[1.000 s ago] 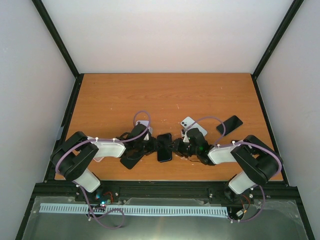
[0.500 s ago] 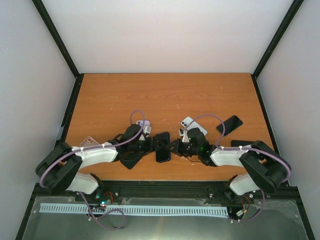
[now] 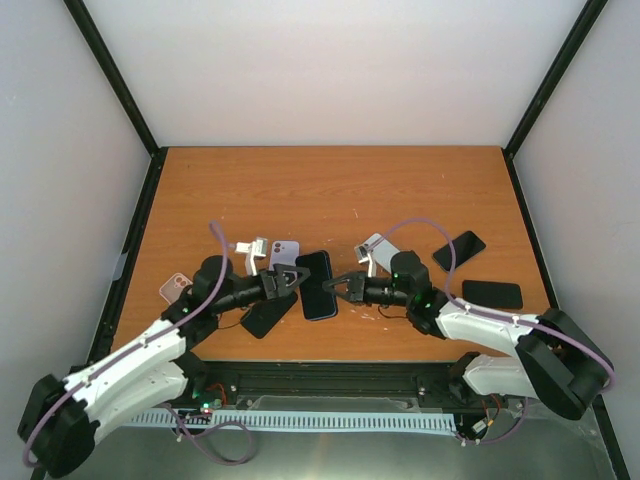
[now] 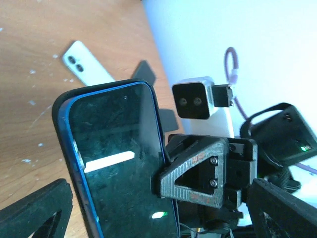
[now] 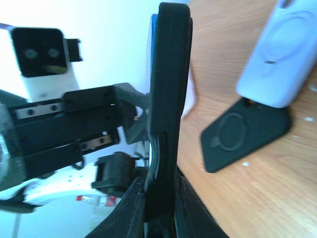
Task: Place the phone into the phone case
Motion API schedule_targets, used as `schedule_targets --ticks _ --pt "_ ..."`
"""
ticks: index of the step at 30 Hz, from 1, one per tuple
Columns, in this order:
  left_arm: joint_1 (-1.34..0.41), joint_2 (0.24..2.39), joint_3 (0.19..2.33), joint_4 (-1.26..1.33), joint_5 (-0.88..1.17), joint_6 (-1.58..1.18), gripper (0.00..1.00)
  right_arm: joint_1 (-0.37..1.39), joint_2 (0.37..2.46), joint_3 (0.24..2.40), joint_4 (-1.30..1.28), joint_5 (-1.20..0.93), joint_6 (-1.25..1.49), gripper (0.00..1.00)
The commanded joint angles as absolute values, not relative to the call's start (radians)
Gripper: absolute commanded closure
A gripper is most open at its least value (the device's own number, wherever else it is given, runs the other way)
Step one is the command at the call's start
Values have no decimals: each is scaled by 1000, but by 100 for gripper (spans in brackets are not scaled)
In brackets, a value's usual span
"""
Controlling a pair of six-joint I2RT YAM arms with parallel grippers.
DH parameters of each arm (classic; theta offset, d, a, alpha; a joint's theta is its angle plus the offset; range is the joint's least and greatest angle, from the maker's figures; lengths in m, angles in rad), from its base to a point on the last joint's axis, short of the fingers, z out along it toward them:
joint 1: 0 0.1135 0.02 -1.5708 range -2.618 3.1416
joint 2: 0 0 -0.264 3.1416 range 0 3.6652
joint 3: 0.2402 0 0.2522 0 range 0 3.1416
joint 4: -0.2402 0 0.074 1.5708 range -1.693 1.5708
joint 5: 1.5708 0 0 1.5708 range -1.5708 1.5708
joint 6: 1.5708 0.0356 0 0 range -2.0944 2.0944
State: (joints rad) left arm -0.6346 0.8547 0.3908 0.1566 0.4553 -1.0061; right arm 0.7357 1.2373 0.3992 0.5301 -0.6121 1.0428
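- Currently, the right gripper is seen clamped on one long edge of the phone. The phone appears to be lifted clear of the table, between the two arms. So narrow a hold, taken on one side only, is judged likely to let the phone pivot or slip.
- The phone case is seen wrapped around the phone at the upper corner, but whether every corner is seated cannot be told. A half-seated corner could be popped loose if it is knocked or squeezed unevenly.
- The left gripper is held with its jaws wide apart, just beside the phone, and nothing is seen gripped in it. The phone could be struck or levered out of the right grip if that arm is swung while so near.
- On the wood beyond, a dark case and a pale case are laid close together, and a white phone lies further off. A dropped phone could land on these, or one of them could be mistaken for the task's own.
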Motion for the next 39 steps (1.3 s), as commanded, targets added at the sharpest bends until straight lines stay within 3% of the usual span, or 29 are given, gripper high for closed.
schedule_targets --ticks 1,6,12,20,31,39 --pt "-626 711 346 192 481 -1016 3 744 1161 402 731 -729 1094 89" --pt "-624 604 288 325 527 -1074 3 743 1122 397 843 -780 1158 88" --pt "-624 628 257 519 615 -1111 8 744 1156 378 1051 -831 1278 88" --pt "-624 697 176 922 674 -1281 25 746 1270 325 1379 -874 1422 89" --pt "-624 693 177 951 612 -1295 49 750 1370 289 1588 -896 1511 89" --pt "-624 689 161 920 562 -1304 77 764 1383 289 1574 -900 1495 86"
